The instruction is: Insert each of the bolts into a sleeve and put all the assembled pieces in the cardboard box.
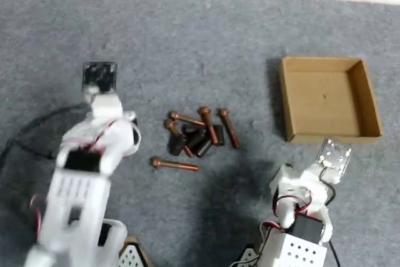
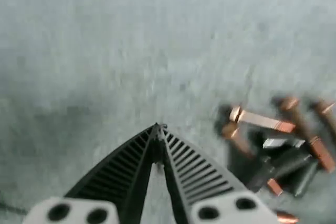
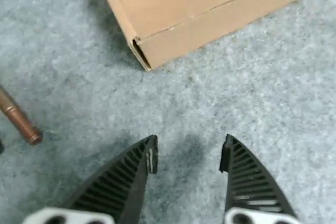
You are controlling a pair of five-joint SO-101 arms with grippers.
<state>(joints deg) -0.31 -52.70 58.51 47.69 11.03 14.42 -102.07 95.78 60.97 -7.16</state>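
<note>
Bolts (image 1: 229, 129) and dark sleeves (image 1: 195, 142): one heap on the table (image 1: 187, 35), a single bolt (image 1: 175, 164) lying just beside it; box (image 1: 325, 98) well apart from the heap. Left tool (image 2: 158, 128): tips together, above bare table near the heap. Right tool (image 3: 189, 153): tips apart, near a box corner.

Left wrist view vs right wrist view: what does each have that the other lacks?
Left wrist, not right: its own left gripper, shut tip to tip, and the heap of copper bolts and black sleeves off to one side.
Right wrist, not left: its own right gripper, open, with a corner of the cardboard box ahead of it.
Both: the grey mat and copper bolts lying loose. The right wrist view catches just one bolt end at the frame edge. Neither gripper holds anything.
</note>
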